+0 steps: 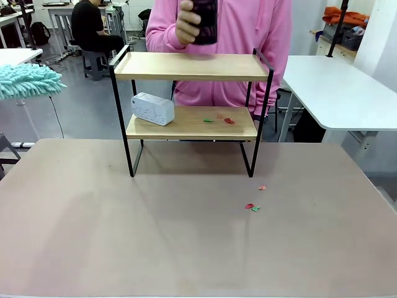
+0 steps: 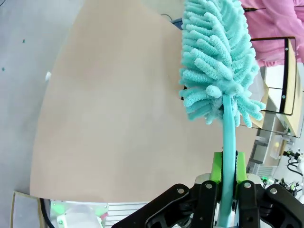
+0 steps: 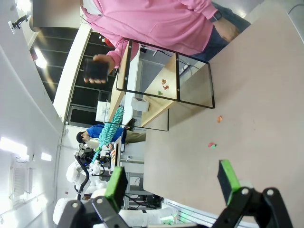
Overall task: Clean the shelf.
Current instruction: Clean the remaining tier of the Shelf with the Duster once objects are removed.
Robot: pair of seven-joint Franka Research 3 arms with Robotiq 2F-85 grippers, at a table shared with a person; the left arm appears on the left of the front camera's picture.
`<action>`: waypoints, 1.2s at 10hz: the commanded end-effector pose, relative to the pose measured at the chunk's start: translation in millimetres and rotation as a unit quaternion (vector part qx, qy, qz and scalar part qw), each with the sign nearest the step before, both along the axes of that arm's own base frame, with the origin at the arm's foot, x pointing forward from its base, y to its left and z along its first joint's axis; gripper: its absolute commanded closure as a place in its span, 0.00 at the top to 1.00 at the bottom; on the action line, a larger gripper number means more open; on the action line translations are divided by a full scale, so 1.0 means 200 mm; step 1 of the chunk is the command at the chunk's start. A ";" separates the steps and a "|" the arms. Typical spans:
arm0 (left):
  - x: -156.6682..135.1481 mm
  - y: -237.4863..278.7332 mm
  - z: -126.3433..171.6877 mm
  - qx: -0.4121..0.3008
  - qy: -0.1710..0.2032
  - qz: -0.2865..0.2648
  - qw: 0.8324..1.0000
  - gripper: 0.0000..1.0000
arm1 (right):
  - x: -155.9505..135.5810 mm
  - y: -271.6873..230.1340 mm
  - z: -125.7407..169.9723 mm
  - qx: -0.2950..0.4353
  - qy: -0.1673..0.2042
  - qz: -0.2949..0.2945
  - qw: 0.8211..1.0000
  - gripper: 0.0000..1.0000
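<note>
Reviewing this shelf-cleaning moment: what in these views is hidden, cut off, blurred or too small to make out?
- Dark cylindrical object in the person's hand: front view, motion-blurred and cut by the top edge; unidentifiable.
- Red and green scraps on the two-tier wooden shelf's lower board: front view, too small to identify.
- Teal fluffy duster: front view, cut by the left edge.
- White box on the lower board: front view, markings too small to read.

duster (image 2: 216,61) handle end cut off by left wrist view's bottom edge. dark thing (image 3: 96,70) in hand (image 3: 111,61), far beyond right gripper (image 3: 172,179), blurred; type unclear.
</note>
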State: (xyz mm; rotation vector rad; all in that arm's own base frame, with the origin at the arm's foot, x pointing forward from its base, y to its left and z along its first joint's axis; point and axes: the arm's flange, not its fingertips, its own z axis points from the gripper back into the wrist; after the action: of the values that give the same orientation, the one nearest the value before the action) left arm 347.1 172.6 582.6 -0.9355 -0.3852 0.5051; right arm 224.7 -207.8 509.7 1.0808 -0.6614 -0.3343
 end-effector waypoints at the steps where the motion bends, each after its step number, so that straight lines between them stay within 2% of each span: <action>1: 0.01 0.00 -0.01 0.004 -0.007 -0.008 1.000 0.12 | 0.01 0.00 0.01 0.000 -0.017 0.003 1.000 1.00; 12: 0.01 0.00 -0.01 0.004 -0.007 -0.008 1.000 0.12 | 0.01 0.00 0.01 0.000 -0.017 0.003 1.000 1.00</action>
State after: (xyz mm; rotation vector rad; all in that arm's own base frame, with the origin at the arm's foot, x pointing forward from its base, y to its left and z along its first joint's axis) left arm 349.1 171.3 580.5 -0.9350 -0.3780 0.5027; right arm 224.7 -207.8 509.8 1.0810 -0.6617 -0.3340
